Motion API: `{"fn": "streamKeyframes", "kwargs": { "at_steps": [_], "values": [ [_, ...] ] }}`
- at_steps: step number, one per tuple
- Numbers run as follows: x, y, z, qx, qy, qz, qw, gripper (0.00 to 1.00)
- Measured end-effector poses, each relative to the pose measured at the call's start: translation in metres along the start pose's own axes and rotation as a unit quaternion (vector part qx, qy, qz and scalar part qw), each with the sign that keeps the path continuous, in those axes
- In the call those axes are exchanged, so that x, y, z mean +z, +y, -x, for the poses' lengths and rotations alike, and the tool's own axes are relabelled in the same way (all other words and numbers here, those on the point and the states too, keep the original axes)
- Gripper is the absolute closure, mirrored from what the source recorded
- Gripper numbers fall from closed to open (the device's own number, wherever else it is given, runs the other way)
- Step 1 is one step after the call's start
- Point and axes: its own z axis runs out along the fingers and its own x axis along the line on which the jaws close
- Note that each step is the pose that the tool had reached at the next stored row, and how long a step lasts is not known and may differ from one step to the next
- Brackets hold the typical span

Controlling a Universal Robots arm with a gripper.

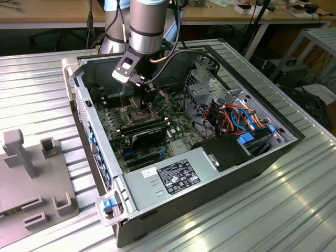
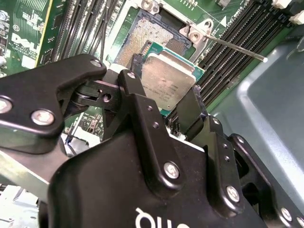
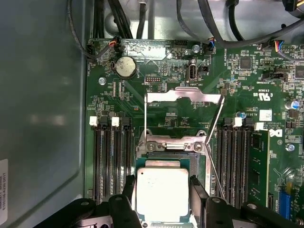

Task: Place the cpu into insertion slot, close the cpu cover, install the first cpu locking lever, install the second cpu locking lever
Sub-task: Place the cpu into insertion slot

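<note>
From my end I see a ribbed aluminium tabletop across the whole work area. A grey slotted fixture block sits on it at the exterior view's left. Wooden benches run along the back, with dark cables hanging off them. There's a grey metal shelf at the exterior view's right. Even indoor light.

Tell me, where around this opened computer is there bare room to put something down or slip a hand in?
Bare: the ribbed table on the exterior view's right of the computer case, and the strip between case and grey fixture. Crowded: inside the case, where the gripper holds the cpu at the insertion slot, beside cables.
</note>
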Motion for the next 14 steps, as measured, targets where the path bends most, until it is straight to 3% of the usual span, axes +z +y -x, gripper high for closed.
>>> {"fn": "streamKeyframes", "kwargs": {
  "at_steps": [4, 9, 14],
  "values": [
    [0.0029, -0.0001, -0.0002, 0.0, 0.0008, 0.0001, 1.0, 0.46],
    [0.0134, -0.001, -0.0004, 0.0, 0.0012, 0.0001, 1.0, 0.46],
    [0.0169, -0.0024, 0.0027, 0.0, 0.0012, 0.0001, 1.0, 0.46]
  ]
}}
